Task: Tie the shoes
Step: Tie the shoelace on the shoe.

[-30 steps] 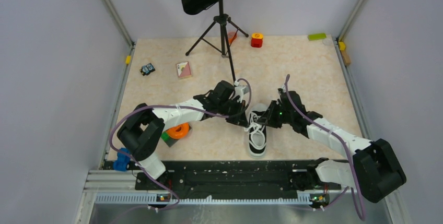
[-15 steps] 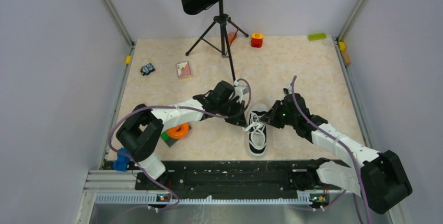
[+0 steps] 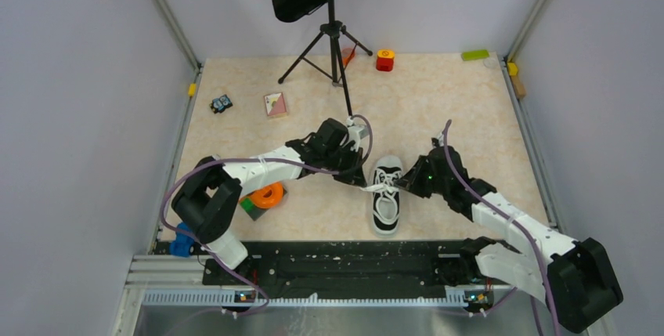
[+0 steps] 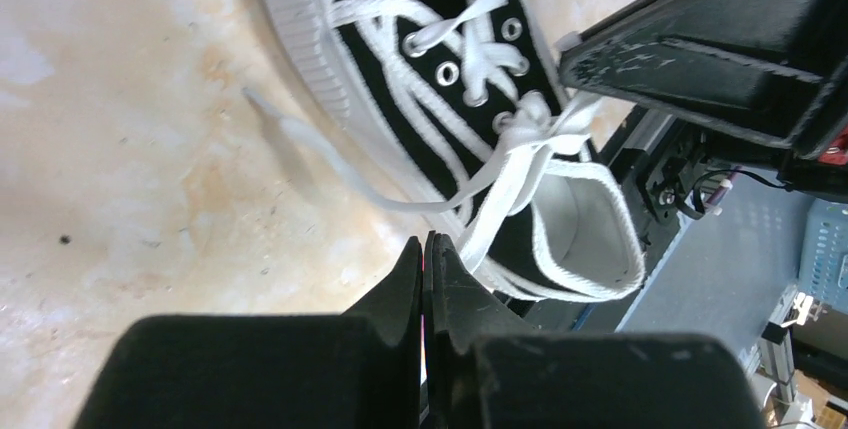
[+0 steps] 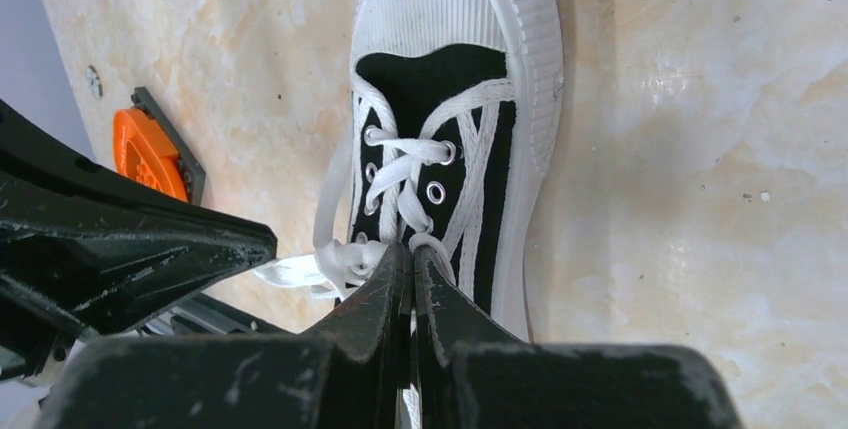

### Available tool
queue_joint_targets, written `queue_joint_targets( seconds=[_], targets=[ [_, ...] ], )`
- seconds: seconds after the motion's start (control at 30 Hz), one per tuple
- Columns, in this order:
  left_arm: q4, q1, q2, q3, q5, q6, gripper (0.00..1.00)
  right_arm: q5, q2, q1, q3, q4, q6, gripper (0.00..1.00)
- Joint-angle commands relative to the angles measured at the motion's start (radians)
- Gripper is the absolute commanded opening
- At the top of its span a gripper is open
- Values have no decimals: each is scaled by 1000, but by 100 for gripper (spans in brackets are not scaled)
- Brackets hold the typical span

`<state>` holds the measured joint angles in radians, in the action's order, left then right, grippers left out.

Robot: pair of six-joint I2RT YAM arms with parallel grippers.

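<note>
White laces [image 3: 383, 188] stretch tight across the black shoe [image 3: 384, 204]. The shoe sits in the middle of the table [image 3: 462, 101], toes pointing far. The left gripper [image 3: 362, 182] pinches a lace on the left side and the right gripper [image 3: 402, 186] pinches one on the right, both squeezed shut. I think they hold this way to pull the knot snug. There is bare table on the right for pulling, but an orange roll [image 3: 268, 195] lies near the left arm.

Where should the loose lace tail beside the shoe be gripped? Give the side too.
Probably near its tip, coming from the side away from the shoe: there the lace tail trails clear of it, whereas by the knot strands bunch together.
</note>
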<state>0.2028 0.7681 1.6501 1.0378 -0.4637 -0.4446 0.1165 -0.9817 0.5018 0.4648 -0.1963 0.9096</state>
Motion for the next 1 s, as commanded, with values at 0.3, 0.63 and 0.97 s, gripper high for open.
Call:
queue_joint_targets(
  seconds=[0.3,0.63,0.97],
  targets=[
    [9,-68,-72,-61,13,34,0,-49,52,9,-18,-46,5,0],
    [26,-89,-107,-94,-13,61,0,-47,55,9,-41,-38,6,0],
    [44,-42,-52,-35,-127,97,0,2,12,9,-10,55,0,0]
  ],
)
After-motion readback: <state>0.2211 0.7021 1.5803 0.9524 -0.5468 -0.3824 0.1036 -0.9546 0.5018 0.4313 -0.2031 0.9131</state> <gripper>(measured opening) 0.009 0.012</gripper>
